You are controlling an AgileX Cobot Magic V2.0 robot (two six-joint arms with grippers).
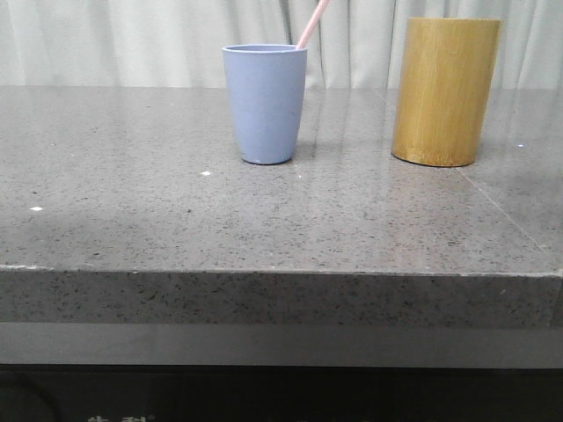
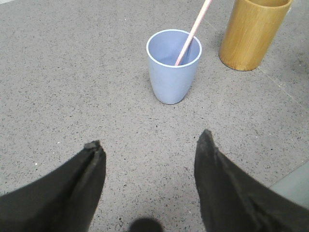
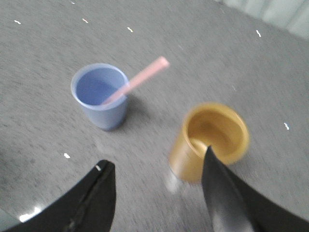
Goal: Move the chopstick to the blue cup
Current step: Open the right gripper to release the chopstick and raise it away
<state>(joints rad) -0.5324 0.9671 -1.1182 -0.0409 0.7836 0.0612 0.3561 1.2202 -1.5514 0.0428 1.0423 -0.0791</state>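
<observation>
**Tech A:** Across the front view, what is the work surface?

**Tech B:** Grey speckled stone countertop [image 1: 132, 202], polished, with a seam line at right and a few white flecks. Pale pleated curtain [image 1: 114, 44] behind it.

**Tech A:** Items, left to right?

**Tech B:** Blue cup [image 1: 265, 104] standing upright near centre. Bamboo cylinder holder [image 1: 445, 91] to its right, well apart, taller than the cup, upright and open-topped.

**Tech A:** Chopstick location?

**Tech B:** Chopstick [image 1: 312, 24] stands inside the blue cup, lower end at the cup floor, shaft leaning on the rim toward the bamboo holder, upper part projecting well above the rim. Confirmed in left wrist view: chopstick [image 2: 192, 33] in cup [image 2: 173, 77].

**Tech A:** Obstructions?

**Tech B:** Bare stone lies between each gripper and the cup.

**Tech A:** Gripper status?

**Tech B:** Left gripper [image 2: 149, 150]: fingers spread, holding nothing, raised above the countertop, cup ahead of it. Right gripper [image 3: 157, 176]: fingers spread, holding nothing; picture blurred; one finger overlaps the bamboo holder [image 3: 212, 140], cup [image 3: 100, 95] and chopstick [image 3: 137, 79] beyond.
</observation>
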